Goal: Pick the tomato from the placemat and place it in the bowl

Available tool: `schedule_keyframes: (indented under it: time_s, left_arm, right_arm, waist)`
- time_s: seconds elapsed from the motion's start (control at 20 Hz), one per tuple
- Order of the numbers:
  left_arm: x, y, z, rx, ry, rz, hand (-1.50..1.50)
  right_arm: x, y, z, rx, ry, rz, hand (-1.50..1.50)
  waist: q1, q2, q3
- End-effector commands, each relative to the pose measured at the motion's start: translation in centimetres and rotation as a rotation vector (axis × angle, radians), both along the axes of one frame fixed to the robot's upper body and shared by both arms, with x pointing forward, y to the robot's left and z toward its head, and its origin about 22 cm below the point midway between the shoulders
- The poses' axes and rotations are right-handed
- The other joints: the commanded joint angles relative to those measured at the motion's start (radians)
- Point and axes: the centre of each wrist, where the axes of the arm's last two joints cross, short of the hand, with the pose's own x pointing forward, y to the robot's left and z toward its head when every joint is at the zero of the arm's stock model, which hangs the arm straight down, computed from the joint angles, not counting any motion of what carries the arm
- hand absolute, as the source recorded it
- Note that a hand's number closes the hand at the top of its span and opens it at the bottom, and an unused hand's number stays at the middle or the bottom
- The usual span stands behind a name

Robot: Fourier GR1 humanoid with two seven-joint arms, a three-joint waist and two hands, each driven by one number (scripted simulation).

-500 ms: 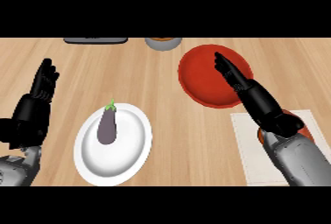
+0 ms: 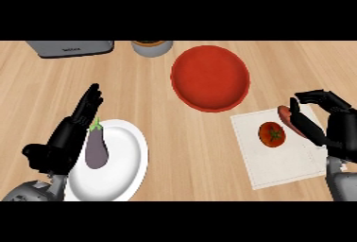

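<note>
The red tomato with its green stem lies on the pale placemat at the right. A red bowl sits on the counter up and to the left of the mat, with nothing in it. My right hand hovers at the mat's right edge, just right of the tomato. Its fingers and thumb grip a reddish sweet potato beside the tomato; they do not close round the tomato. My left hand rests open at the left, fingers straight and pointing up.
A white plate with a purple eggplant lies beside my left hand. At the back edge stand a grey appliance and a round jar. Bare wooden counter lies between plate and placemat.
My right hand has pulled back from its stretch over the bowl to the placemat's right side, uncovering the tomato. The left hand has moved right, up to the plate and eggplant.
</note>
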Motion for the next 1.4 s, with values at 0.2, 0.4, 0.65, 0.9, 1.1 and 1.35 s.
schedule_keyframes:
  time_s: [0.2, 0.4, 0.65, 0.9, 1.1, 1.35]
  left_arm:
    - [-0.4, -2.9, -2.4, -0.049, 0.040, -0.223, 0.00]
    - [0.2, -2.9, -1.6, -0.044, 0.056, -0.233, 0.00]
    - [0.4, -3.1, -2.9, -0.032, 0.057, -0.220, 0.00]
    - [0.8, -2.9, -2.8, -0.052, 0.069, -0.246, 0.00]
    - [1.2, -2.2, -2.8, -0.056, 0.053, -0.232, 0.00]
    - [1.2, -3.7, -1.5, -0.048, 0.060, -0.238, 0.00]
  right_arm:
    - [-4.8, -2.7, -6.0, -0.172, -0.008, -0.321, -1.50]
    - [-6.3, -2.3, -5.2, -0.340, 0.148, -0.324, -1.50]
    - [-6.3, -6.7, -2.4, -0.539, 0.525, -0.299, -1.50]
    - [-5.9, -3.8, -0.6, -0.550, 0.873, -0.114, -1.50]
    - [-4.2, -1.4, 5.0, -0.556, 0.990, -0.066, -1.50]
    - [-2.3, 1.5, 8.5, -0.497, 1.073, -0.042, -1.50]
  waist:
    - [0.103, 0.002, 0.002]
    - [0.105, -0.001, -0.001]
    - [0.107, 0.004, -0.008]
    - [0.118, 0.002, -0.007]
    - [0.115, -0.001, -0.004]
    - [0.121, -0.001, 0.002]
